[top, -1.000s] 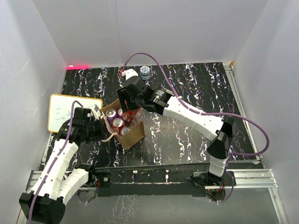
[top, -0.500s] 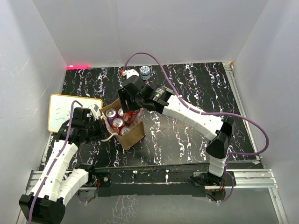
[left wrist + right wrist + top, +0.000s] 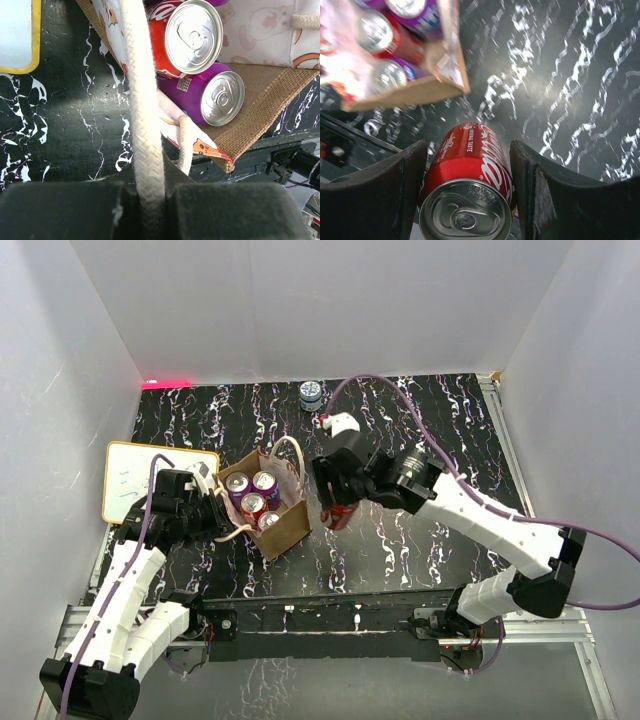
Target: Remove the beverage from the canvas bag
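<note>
Beverage can [image 3: 470,165], red, white script, silver lid; clamped in right gripper [image 3: 469,146], long axis along fingers [image 3: 405,190], base toward table [image 3: 560,75]. Rope handle [image 3: 142,100] of canvas bag [image 3: 260,100] pinched in left gripper [image 3: 147,200].

Four cans [image 3: 252,503] are being counted inside one canvas bag [image 3: 290,530], left of centre. One red can [image 3: 338,515] is being held at centre. One small container [image 3: 311,395] and one white board [image 3: 130,480] are being shown, at upper centre and at left.

Black, white-veined bench [image 3: 430,420]
Canvas bag [image 3: 288,528] left of centre, white board [image 3: 130,480] at the left edge, small container [image 3: 311,395] at the far edge.
</note>
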